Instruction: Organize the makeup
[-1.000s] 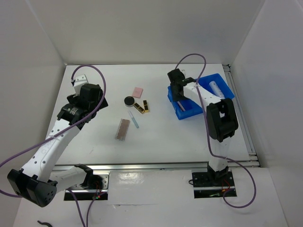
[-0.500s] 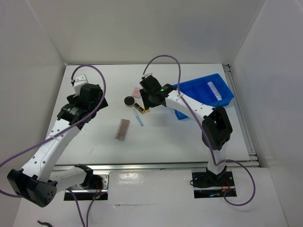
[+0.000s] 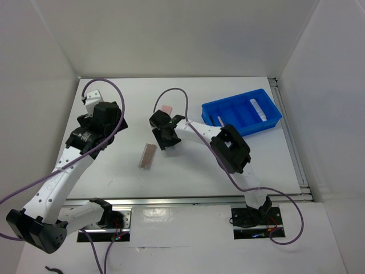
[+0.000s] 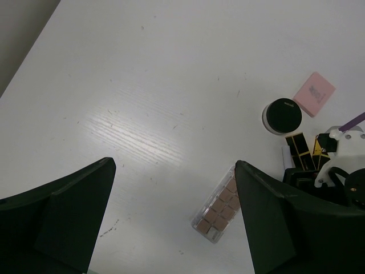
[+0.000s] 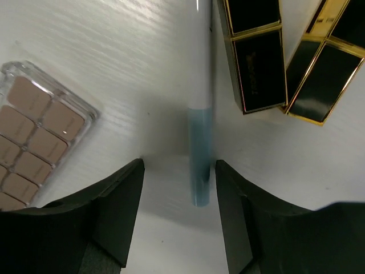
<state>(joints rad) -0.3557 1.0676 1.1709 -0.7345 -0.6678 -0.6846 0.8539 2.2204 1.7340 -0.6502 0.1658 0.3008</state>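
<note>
My right gripper (image 3: 163, 138) (image 5: 178, 171) is open and low over the table, with its jaws either side of the blue end of a thin white-and-blue pencil (image 5: 199, 171). Two black-and-gold cases (image 5: 254, 57) lie just beyond it. The brownish-pink palette (image 3: 148, 155) (image 4: 219, 211) (image 5: 34, 125) lies to its left. The round black compact (image 4: 283, 115) and the pink square pad (image 4: 314, 93) (image 3: 166, 108) lie further back. My left gripper (image 3: 94, 123) (image 4: 174, 228) is open and empty, above bare table left of the palette. A white tube (image 3: 259, 108) lies in the blue tray (image 3: 228, 108).
The blue tray stands at the back right and also holds a thin pencil (image 3: 218, 120). White walls enclose the table on the left, back and right. My right arm stretches across the middle of the table.
My right arm has swung left from the blue tray to the makeup cluster and come down over the blue-tipped pencil. My left arm has barely moved.
</note>
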